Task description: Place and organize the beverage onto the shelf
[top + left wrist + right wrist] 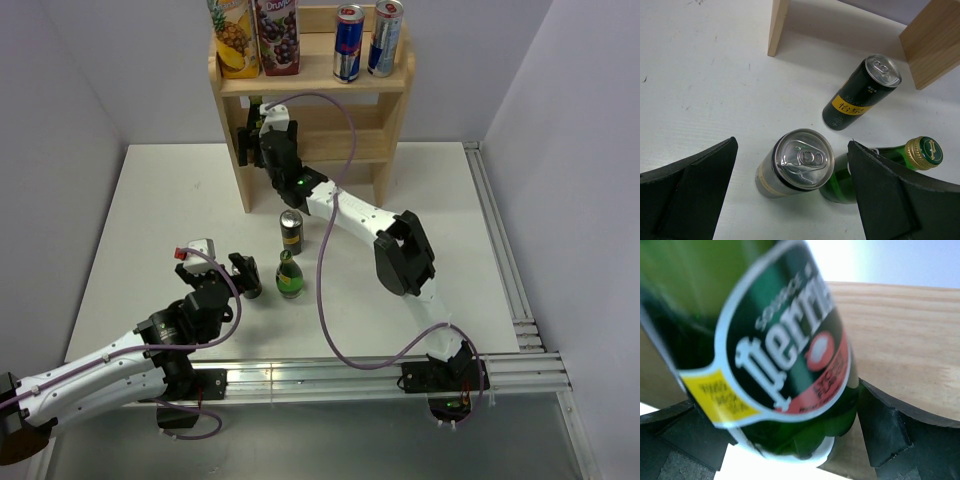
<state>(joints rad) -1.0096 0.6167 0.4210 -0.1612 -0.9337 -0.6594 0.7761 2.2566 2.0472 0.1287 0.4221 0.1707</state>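
1. White table (150, 200) between pale grey walls carries the shelf (310, 82) at the middle of its far edge.
2. On the shelf's top tier a pineapple carton (235, 35) and a grape carton (277, 35) stand at the left end. A blue can (347, 42) and a silver-blue can (385, 37) stand at the right end.
3. Right pincer (785, 440) reaches into the middle tier near its left end with its fingers spread. A green Perrier bottle (780, 355) sits between them against the wood, and the right pad is just off the glass.
4. Left pincer (245, 275) hangs spread wide over a silver can (800, 165), nearer the table's near edge.
5. A second green bottle (925, 152) stands just beside that can. A dark can (862, 92) with a yellow band stands between them and the shelf's foot.
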